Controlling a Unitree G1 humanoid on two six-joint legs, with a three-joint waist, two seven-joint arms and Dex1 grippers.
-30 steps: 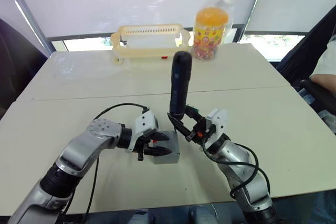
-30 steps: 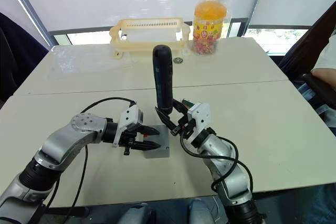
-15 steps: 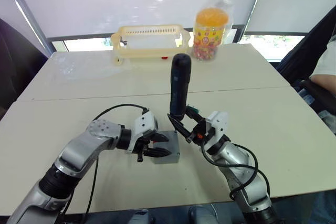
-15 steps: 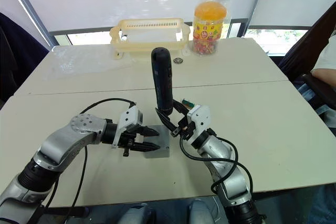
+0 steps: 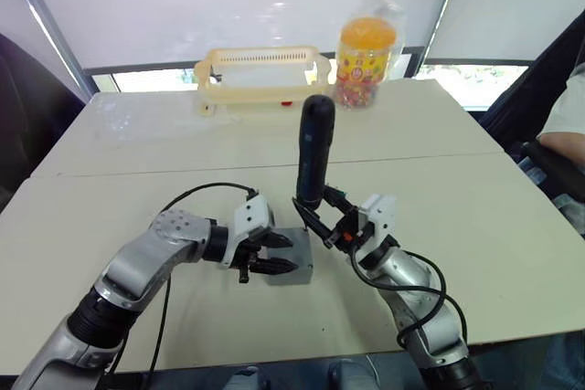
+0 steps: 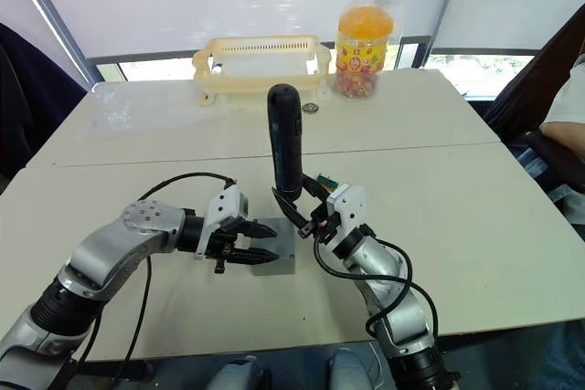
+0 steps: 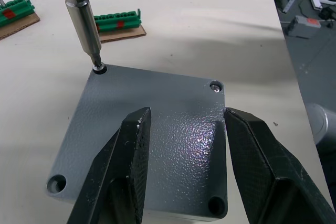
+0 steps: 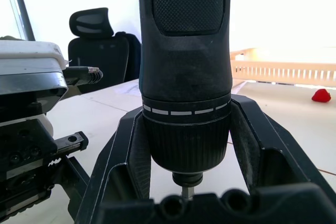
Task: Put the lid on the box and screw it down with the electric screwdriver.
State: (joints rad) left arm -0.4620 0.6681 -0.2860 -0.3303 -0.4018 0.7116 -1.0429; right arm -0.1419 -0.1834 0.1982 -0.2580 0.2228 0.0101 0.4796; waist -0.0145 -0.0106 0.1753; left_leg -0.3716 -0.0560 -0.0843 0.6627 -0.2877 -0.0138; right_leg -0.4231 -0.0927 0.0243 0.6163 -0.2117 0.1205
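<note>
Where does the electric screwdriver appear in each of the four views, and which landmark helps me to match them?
Left eye view: the electric screwdriver stands upright at centre, held by the right pincer.
Right eye view: upright, left of centre, above the lid.
Left wrist view: its metal bit, tip in a corner screw hole of the lid.
Right wrist view: its black body, between the fingers.
Shared landmark: the cream basket.

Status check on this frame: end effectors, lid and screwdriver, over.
Right end effector shut on electric screwdriver, upright, bit in a corner hole of the lid. Left end effector open, fingers just above the lid. Lid on box; one screw seated. Nothing obstructing.
</note>
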